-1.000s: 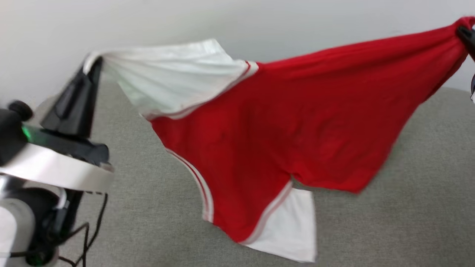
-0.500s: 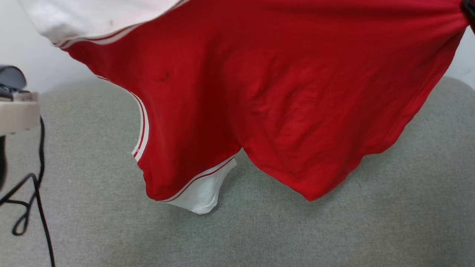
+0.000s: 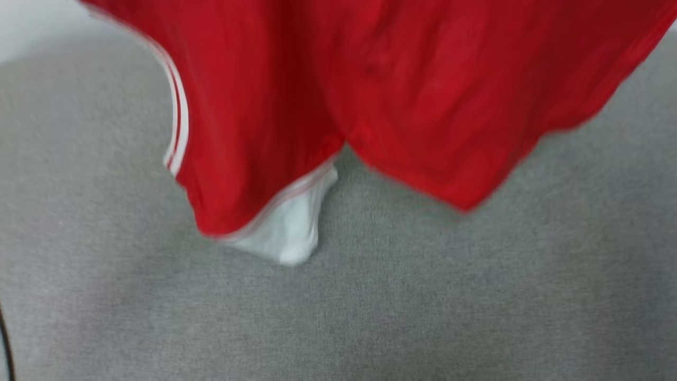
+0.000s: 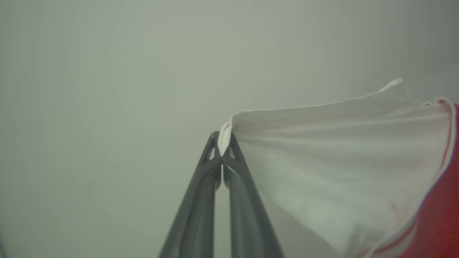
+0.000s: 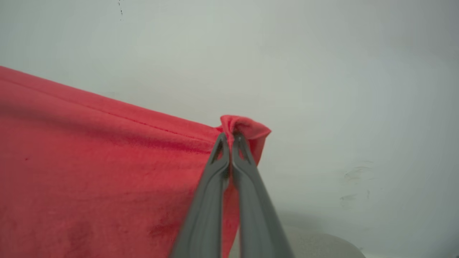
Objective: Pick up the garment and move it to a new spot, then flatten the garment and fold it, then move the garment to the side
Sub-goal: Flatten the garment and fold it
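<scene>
The garment [image 3: 402,95] is a red T-shirt with white sleeves, held up and stretched in the air above the grey surface. Its red body hangs from the top of the head view, with one white sleeve [image 3: 288,227] dangling at its lowest point and striped trim [image 3: 177,121] along its left edge. In the left wrist view my left gripper [image 4: 223,141] is shut on the edge of the other white sleeve [image 4: 322,157]. In the right wrist view my right gripper [image 5: 230,139] is shut on a bunched red corner of the garment [image 5: 107,172].
A grey fabric surface [image 3: 476,307] spreads under the hanging shirt. A pale wall [image 5: 322,71] stands behind it. A thin black cable [image 3: 4,338] shows at the lower left edge of the head view.
The head view has shifted, so the shirt now reaches up past the top edge and both arms have left that view. The shirt stays stretched between the two grippers.
</scene>
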Robot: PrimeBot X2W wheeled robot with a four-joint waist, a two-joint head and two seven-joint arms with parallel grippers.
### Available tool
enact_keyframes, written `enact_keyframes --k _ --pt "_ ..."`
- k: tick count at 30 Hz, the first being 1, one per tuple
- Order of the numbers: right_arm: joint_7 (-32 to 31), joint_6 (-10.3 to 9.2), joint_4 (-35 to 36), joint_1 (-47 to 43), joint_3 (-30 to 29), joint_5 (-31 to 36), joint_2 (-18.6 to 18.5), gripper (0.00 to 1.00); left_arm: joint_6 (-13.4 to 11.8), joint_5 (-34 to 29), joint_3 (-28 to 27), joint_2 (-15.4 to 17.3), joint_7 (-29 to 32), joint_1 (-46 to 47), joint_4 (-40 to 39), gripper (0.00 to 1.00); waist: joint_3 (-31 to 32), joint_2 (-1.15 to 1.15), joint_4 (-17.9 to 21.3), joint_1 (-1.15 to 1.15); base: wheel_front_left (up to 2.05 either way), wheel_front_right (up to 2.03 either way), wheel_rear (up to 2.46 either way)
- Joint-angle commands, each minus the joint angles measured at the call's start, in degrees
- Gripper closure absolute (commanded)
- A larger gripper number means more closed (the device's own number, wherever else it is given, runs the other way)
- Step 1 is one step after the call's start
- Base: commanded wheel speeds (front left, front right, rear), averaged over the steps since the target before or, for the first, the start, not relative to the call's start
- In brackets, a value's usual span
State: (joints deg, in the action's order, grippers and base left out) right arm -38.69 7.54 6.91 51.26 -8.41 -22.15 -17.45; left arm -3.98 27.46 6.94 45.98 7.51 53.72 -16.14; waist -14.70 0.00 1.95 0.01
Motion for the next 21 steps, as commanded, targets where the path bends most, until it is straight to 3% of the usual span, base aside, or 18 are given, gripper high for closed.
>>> enact_keyframes --k 1,5,10,16,21 --pt "1.14 -0.11 -1.45 2.64 -0.16 0.9 -0.58 1.0 1.01 -0.66 0.69 0.51 0.39 3.34 2.24 1.0 -6.4 0.0 -0.45 -0.01 0.0 0.0 0.0" --pt "3.89 -0.11 -6.4 10.94 -0.61 3.3 -1.48 1.0 4.85 -2.46 3.67 0.81 0.63 13.91 9.47 1.0 -12.45 0.0 -1.08 -0.01 0.0 0.0 0.0" --pt "10.28 -0.12 -15.64 23.22 -0.73 8.49 -1.18 1.0 7.96 -7.06 7.97 -1.7 -2.12 29.91 20.94 1.0 -19.08 0.0 -1.78 -0.01 0.0 0.0 0.0" --pt "21.93 -0.16 -28.35 37.27 -3.49 16.17 1.53 1.0 8.09 -12.47 10.49 -6.33 -11.69 47.59 37.72 1.0 -24.56 0.0 -2.5 -0.01 0.0 0.0 0.0" --pt "30.59 -0.19 -36.52 42.67 -6.22 20.77 3.47 1.0 7.43 -14.86 11.92 -10.02 -20.64 54.28 47.93 1.0 -26.65 0.0 -3.7 -0.01 0.0 0.0 0.0"
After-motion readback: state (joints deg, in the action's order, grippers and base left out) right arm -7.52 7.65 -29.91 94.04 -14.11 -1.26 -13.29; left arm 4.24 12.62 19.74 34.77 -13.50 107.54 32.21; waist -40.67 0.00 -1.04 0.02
